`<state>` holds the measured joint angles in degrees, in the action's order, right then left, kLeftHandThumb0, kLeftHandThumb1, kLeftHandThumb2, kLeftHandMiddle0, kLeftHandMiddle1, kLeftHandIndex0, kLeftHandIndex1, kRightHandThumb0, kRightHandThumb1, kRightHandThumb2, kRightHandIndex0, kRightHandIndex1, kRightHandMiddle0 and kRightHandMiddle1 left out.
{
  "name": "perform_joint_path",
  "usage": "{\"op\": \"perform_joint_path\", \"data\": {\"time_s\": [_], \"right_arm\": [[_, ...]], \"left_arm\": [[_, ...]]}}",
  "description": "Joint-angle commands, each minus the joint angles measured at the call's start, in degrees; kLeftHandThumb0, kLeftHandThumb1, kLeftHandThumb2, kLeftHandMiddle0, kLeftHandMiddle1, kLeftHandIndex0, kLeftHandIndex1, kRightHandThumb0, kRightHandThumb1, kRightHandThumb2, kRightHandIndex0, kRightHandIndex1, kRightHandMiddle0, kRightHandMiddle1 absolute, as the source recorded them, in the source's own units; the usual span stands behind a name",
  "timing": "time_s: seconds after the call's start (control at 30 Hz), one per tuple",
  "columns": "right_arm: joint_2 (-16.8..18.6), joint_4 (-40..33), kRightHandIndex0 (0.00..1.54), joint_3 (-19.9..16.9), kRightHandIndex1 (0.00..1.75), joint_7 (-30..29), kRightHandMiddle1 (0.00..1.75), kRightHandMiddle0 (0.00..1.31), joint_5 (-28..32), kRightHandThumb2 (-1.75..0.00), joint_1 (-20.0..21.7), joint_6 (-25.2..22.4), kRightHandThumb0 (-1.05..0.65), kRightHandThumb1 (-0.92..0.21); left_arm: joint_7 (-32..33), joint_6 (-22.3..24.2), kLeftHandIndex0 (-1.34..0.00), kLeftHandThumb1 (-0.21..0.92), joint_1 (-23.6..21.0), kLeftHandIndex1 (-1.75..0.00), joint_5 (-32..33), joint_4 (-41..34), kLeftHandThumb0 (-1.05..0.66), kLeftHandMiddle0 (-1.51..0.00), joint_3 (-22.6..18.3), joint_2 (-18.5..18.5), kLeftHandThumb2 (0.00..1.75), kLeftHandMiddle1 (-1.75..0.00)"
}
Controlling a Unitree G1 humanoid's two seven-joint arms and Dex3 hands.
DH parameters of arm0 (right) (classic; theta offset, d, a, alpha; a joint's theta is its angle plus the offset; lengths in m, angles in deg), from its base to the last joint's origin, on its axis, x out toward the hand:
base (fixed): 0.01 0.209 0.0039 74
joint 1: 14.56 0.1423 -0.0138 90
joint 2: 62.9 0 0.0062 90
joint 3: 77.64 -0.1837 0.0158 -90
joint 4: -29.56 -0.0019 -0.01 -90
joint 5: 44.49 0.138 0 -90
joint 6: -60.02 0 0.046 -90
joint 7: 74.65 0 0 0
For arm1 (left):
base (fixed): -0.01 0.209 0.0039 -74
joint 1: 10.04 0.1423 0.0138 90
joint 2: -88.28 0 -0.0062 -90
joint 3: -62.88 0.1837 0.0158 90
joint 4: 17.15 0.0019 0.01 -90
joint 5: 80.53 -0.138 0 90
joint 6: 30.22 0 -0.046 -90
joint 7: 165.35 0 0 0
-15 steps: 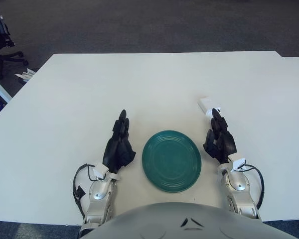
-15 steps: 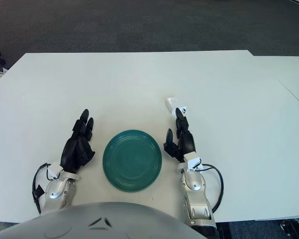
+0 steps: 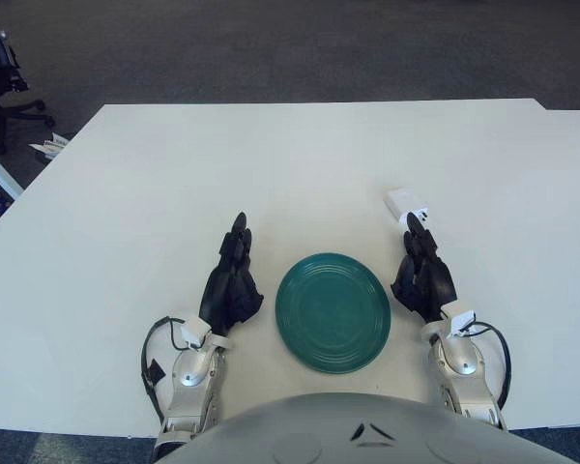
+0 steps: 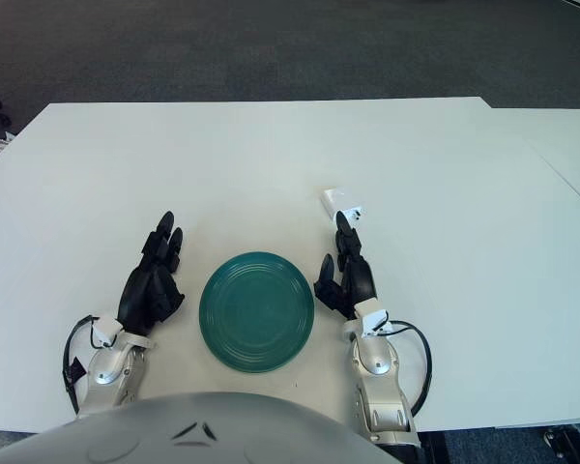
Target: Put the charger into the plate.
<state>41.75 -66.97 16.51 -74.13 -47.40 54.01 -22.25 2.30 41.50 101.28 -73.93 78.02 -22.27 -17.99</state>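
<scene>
Spanning white table [image 3: 300, 164], dark carpet [image 3: 271, 48] beyond; both hands' fingers extended, holding nothing

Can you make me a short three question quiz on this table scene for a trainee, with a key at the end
1. True or false: the charger already lies in the green plate.
2. Which robot hand shows nearer the charger? A) left robot hand B) right robot hand
3. Fill in: the plate sits on the white table between the two ____.

Key:
1. False. The white charger lies on the table beyond the plate, toward the robot's right, and nothing is in the plate.
2. B. Its fingertips point at the charger from just short of it; both hands are open and hold nothing.
3. Robot hands.
</scene>
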Motion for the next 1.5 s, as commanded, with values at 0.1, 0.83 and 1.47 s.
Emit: {"op": "perform_joint_path", "data": {"time_s": [0.1,0.83,1.47], "right_arm": [[0.43,2.01,0.00,0.29,0.00,0.00,0.00,0.00,0.06,-1.19,-2.05,-3.97,-1.02,-0.92],[-12.66,-12.35,0.03,-10.02,0.01,-2.80,0.05,0.06,-14.68,-0.98,4.91,-1.18,-1.02,-0.92],[-22.89,-19.21,0.10,-5.87,0.01,7.43,0.61,0.00,-49.28,-0.75,23.74,-21.79,-1.03,-0.92]], "left_arm": [[-1.18,2.12,0.00,0.92,2.13,0.00,0.35,1.49,-1.05,0.00,-0.03,1.03,1.05,0.00],[-0.82,-1.11,0.00,0.92,0.10,0.00,-2.55,4.52,-1.05,0.00,0.79,1.06,1.02,0.00],[-1.20,-0.70,-0.02,0.92,-1.60,-0.01,-1.63,6.37,-1.05,0.00,0.74,0.09,1.02,0.00]]}}
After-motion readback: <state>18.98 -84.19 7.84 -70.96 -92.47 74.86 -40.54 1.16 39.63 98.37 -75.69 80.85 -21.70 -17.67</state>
